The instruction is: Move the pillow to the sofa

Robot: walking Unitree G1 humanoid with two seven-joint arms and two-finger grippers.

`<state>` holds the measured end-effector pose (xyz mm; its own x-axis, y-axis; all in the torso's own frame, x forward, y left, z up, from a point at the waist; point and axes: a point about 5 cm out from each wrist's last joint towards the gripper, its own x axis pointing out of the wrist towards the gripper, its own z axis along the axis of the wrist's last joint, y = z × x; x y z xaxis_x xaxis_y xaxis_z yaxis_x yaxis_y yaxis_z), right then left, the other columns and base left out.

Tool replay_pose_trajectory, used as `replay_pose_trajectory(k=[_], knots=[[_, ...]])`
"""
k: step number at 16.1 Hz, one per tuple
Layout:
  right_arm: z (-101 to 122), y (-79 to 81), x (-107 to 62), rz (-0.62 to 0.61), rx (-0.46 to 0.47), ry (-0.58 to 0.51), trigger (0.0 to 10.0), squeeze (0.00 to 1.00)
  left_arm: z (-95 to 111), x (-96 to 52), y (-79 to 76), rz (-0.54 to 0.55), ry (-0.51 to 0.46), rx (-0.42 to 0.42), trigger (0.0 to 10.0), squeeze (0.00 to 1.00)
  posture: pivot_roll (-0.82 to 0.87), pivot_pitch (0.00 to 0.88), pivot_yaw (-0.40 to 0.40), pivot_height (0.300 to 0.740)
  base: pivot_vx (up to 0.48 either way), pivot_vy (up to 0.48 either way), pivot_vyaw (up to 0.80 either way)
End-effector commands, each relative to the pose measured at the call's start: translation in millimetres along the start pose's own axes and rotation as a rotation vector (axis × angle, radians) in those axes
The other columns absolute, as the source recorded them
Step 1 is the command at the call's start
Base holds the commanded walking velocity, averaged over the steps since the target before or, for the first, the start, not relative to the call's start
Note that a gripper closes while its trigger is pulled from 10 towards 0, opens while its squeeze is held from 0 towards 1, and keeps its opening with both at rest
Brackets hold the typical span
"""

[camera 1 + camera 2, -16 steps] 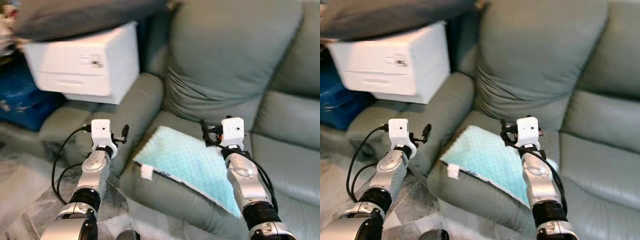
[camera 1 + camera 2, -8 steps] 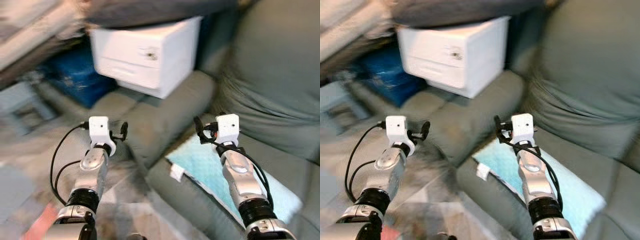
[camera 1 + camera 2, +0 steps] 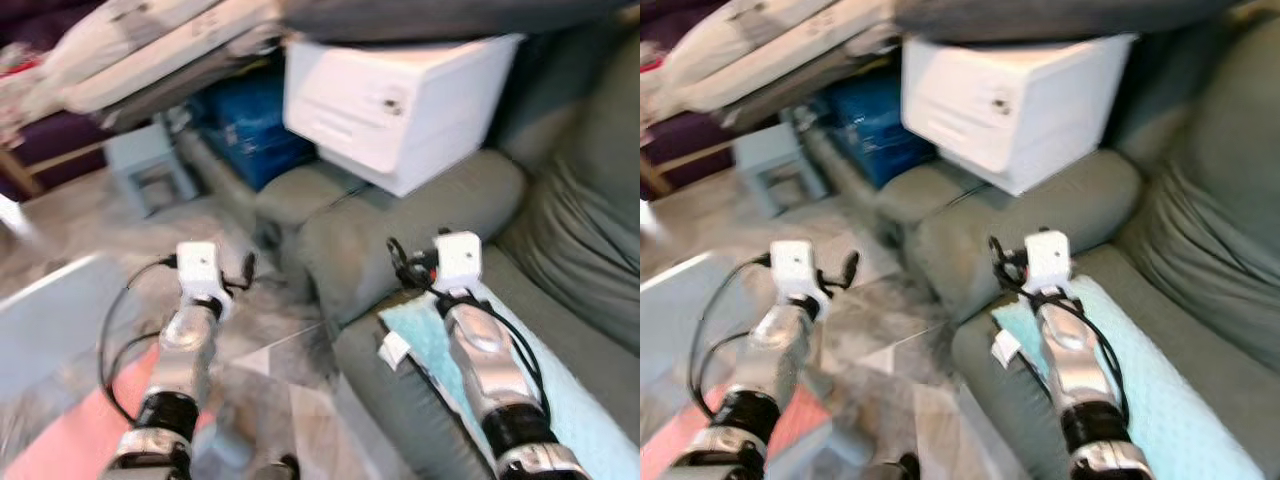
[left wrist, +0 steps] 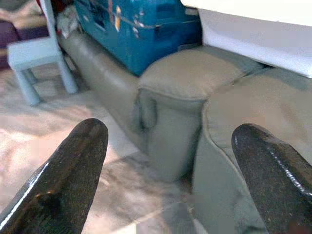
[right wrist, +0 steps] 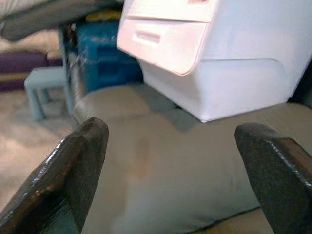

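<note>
Left eye view: pillow [image 3: 590, 400] lies on sofa [image 3: 420, 215] seat's front edge; my left gripper [image 4: 165, 161] and right gripper [image 5: 170, 165] spread, empty. Risk: pillow sliding off edge, right arm brushing it.

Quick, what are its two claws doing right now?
Left gripper: jaws open, holding nothing.
Right gripper: jaws open, holding nothing.
</note>
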<state>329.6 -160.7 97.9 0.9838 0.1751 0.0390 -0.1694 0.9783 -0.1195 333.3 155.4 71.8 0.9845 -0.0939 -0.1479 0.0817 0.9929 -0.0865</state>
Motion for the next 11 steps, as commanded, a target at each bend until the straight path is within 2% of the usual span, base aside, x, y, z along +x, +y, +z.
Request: replay_pose_trajectory(k=[1,5,8,11], knots=[[6,13.0,3.4,0.046,0.006,-0.023,10.0,0.0,1,-2.5,11.5,0.035,0.006,0.016,10.0,0.0,-0.11,0.092,0.079,0.74,0.0,0.0,0.8],[6,24.0,6.0,0.096,0.011,-0.022,10.0,0.0,5,-2.8,16.0,0.042,0.007,0.01,10.0,0.0,-0.1,0.106,0.087,0.74,0.0,0.0,0.79],[10,25.5,7.0,0.093,0.017,-0.036,10.0,0.0,10,-1.7,21.4,0.077,-0.006,0.006,10.0,0.0,-0.11,0.107,0.098,0.74,0.0,0.0,0.79],[8,31.6,3.8,0.107,0.032,-0.04,10.0,0.0,11,-1.0,19.8,0.076,-0.003,0.024,10.0,0.0,-0.11,0.099,0.103,0.74,0.0,0.0,0.79]])
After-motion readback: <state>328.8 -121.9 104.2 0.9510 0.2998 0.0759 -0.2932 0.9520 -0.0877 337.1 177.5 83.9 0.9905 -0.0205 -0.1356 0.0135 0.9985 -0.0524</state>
